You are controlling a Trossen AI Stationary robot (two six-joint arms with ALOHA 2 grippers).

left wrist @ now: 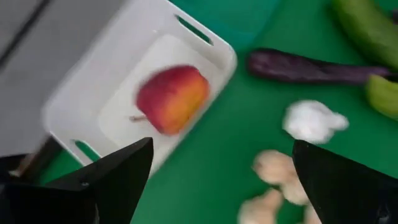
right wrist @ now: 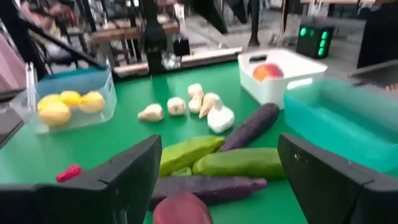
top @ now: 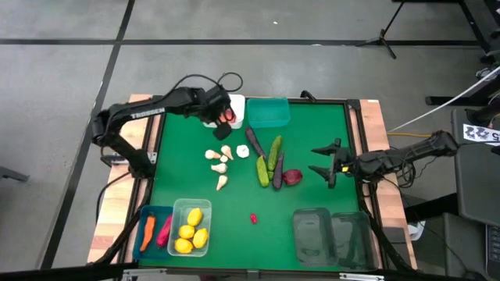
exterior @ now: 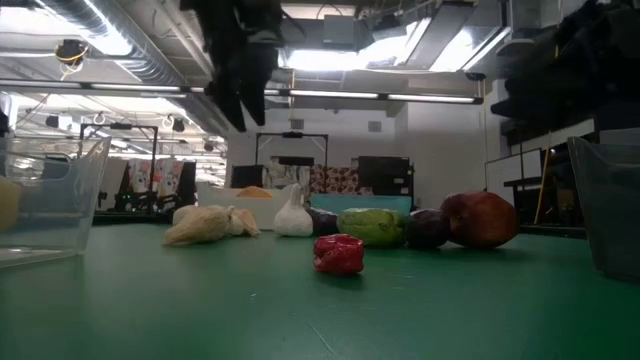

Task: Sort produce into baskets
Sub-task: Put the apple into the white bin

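Left wrist view looks past the left pincer [left wrist: 217, 180], its fingers spread wide and empty above a red-and-yellow toy apple [left wrist: 172, 99] lying loose in the white plastic bin [left wrist: 74, 106]; the right pincer [top: 326, 162] waits open by the dark red apple [top: 292, 177] on the green bench [top: 312, 125]. Light, hard and smooth, I'd say, so squeeze its middle. The low view shows the small red chilli [exterior: 338, 254] sitting alone, apart from the pile.
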